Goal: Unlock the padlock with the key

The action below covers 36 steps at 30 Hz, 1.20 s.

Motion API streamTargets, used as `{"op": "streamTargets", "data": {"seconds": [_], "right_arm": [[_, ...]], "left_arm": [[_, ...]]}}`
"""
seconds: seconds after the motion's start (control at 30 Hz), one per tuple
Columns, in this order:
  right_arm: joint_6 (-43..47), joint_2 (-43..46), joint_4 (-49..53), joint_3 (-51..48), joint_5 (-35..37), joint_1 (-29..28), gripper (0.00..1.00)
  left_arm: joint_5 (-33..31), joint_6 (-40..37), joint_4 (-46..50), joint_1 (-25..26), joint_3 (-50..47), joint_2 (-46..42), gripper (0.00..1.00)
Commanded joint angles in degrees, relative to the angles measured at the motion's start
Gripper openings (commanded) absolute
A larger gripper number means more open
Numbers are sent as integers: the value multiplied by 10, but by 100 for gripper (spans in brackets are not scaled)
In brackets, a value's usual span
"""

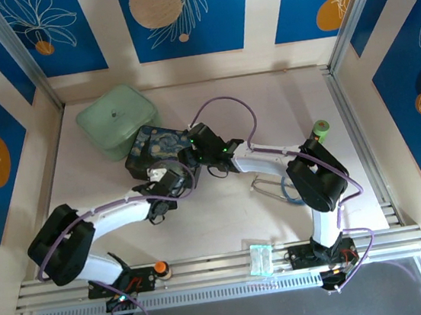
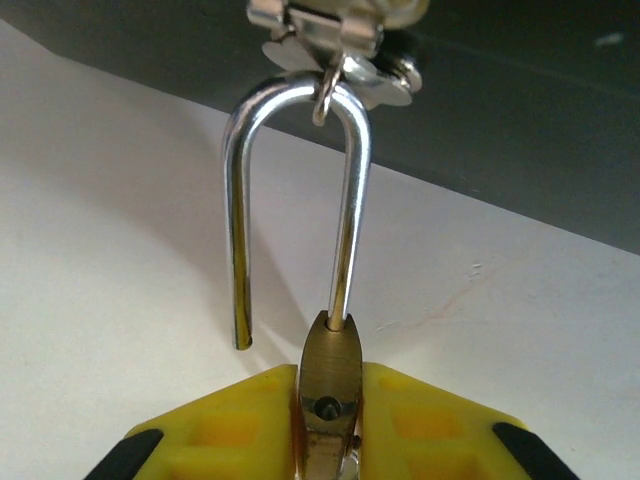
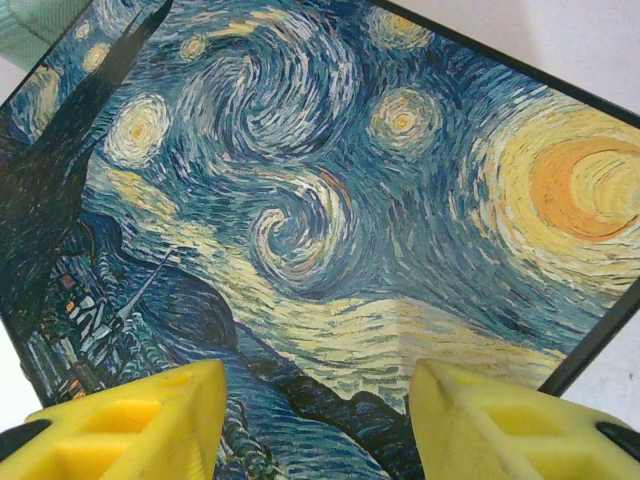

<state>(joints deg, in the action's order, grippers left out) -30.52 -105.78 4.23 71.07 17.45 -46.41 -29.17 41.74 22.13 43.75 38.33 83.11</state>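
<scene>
In the left wrist view the small brass padlock [image 2: 330, 365] sits between the yellow fingers [image 2: 230, 420] of my left gripper [image 2: 328, 420], which is shut on its body. Its silver shackle [image 2: 240, 200] is open: one leg hangs free and the bend hooks through the ring of the box's clasp [image 2: 330, 30]. A silvery bit shows under the brass body; I cannot tell if it is the key. My right gripper [image 3: 318, 420] hovers open over the lid of the starry-night box [image 3: 320, 200]. From above, both grippers meet at the box [image 1: 147, 144].
A pale green lidded container [image 1: 116, 119] stands behind the box at the back left. A bent metal piece on a blue cable [image 1: 272, 188] lies right of centre. A green roll [image 1: 320, 129] sits by the right arm. A clear packet [image 1: 260, 259] rests on the near rail.
</scene>
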Motion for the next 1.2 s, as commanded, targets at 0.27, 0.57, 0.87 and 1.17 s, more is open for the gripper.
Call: {"op": "streamTargets", "data": {"seconds": [0.27,0.57,0.87,1.17], "right_arm": [[-30,-41,87,-55,-30,21,54],[-44,-36,67,-78,-44,34,54],[-47,-28,52,-90,-51,41,54],[2,36,-6,-113,-87,54,59]], "left_arm": [[-62,53,82,56,27,67,24],[-84,69,100,98,57,95,32],[-60,67,96,119,61,62,45],[32,-31,68,45,51,-143,99]]}}
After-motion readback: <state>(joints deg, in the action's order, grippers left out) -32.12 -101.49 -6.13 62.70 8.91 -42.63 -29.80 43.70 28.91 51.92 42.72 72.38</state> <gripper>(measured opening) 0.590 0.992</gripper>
